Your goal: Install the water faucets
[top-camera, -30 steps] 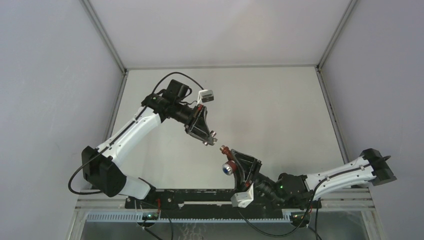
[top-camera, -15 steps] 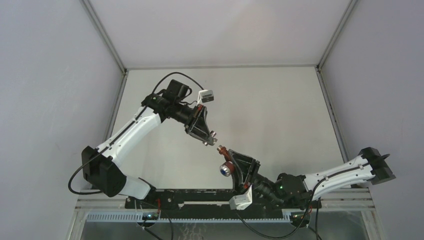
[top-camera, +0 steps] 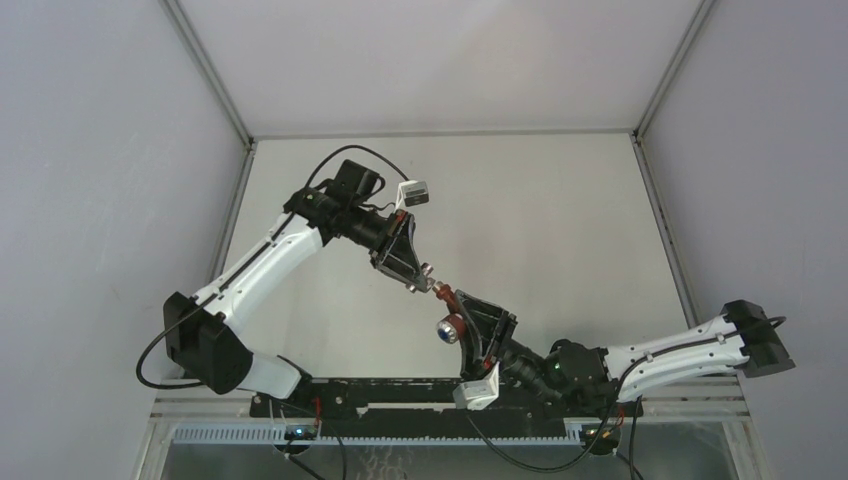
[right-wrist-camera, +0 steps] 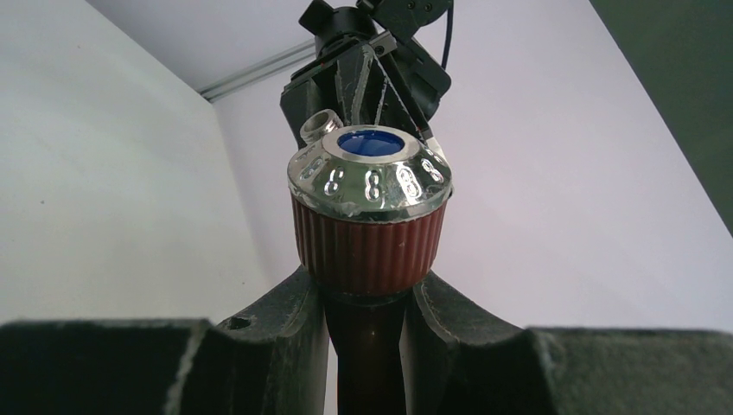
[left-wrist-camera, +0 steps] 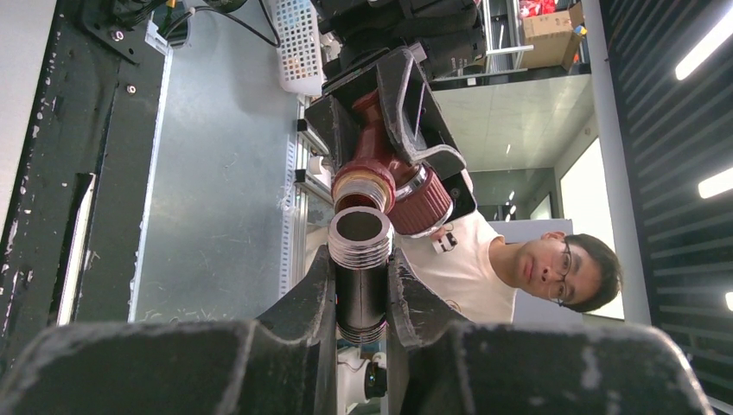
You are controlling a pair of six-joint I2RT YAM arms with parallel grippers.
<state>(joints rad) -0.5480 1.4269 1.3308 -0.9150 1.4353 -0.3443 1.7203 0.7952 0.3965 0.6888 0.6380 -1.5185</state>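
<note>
left gripper [left-wrist-camera: 360, 272]: pinching your silvery fitting [left-wrist-camera: 360, 229].
right gripper [right-wrist-camera: 365, 294]: clamped on tap [right-wrist-camera: 370, 186].
axes: tap mouth faces fitting, nearly in line; contact unclear.

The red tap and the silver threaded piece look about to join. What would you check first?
1. Left gripper holds the silver fitting: ok, clamped on both sides.
2. Right gripper holds the red faucet: ok, shut below its knob.
3. Faucet's mouth faces the fitting's open end: ok.
4. Both centred on one line: cannot tell; the mouth looks slightly offset in the left wrist view.
5. Threads already touching: cannot tell.
</note>
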